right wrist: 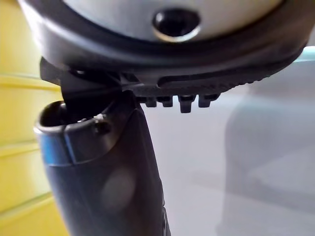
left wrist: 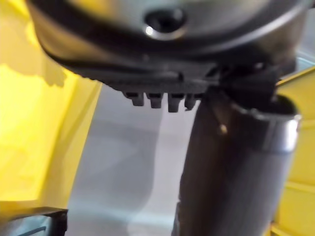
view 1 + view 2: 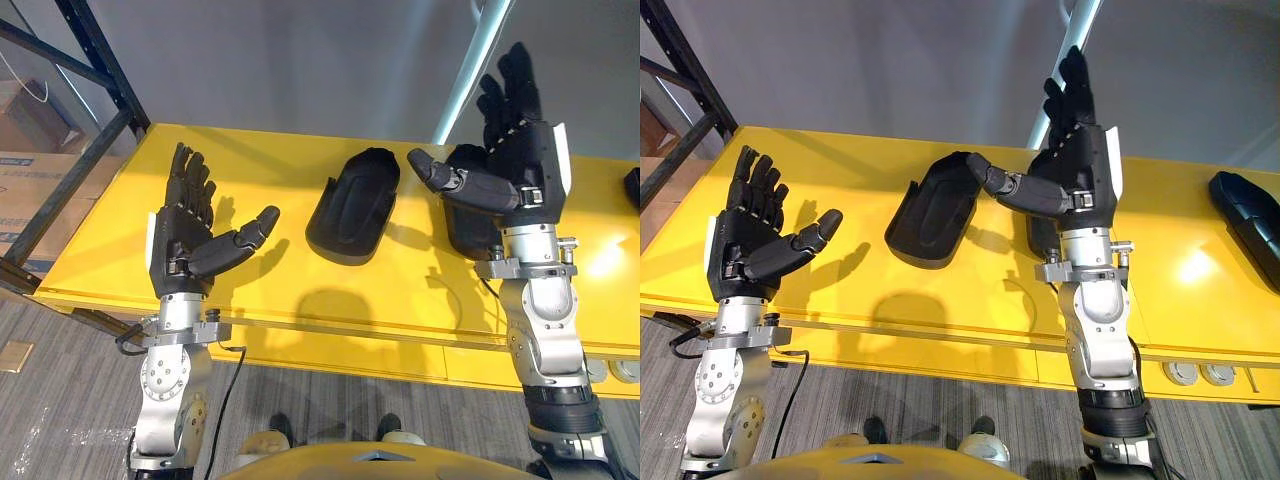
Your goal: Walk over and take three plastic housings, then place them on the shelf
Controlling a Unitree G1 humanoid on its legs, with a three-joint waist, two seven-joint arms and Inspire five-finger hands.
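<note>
Housings, black and three in all, lie on the yellow top (image 3: 280,160). The middle housing (image 3: 355,205) is in full view, hollow side up, between the two hands and held by neither. The second housing (image 3: 462,236) sits behind the right hand (image 3: 515,170), which covers most of it. Only its ends show above and below the thumb, and I cannot tell whether hand and housing touch. The third housing (image 3: 1248,222) lies well apart at the right and is cut off by the view's edge.

The right hand is raised with its fingers straight and spread. Its thumb reaches toward the middle housing's rim, and it grips nothing. The left hand (image 3: 185,235) hovers over the left part of the top, palm inward, fingers straight, thumb out, and empty.

In both wrist views the thumb looms close and blurred beside a row of fingertips (image 2: 157,100), with nothing between them. A dark shape (image 2: 34,221) in the corner of the left wrist view is too blurred to name.

At the left stands a black rack (image 3: 90,70) with boxes (image 3: 30,170) behind it, both cut off. A pale pole (image 3: 465,75) rises behind the right hand, its lower end hidden.
</note>
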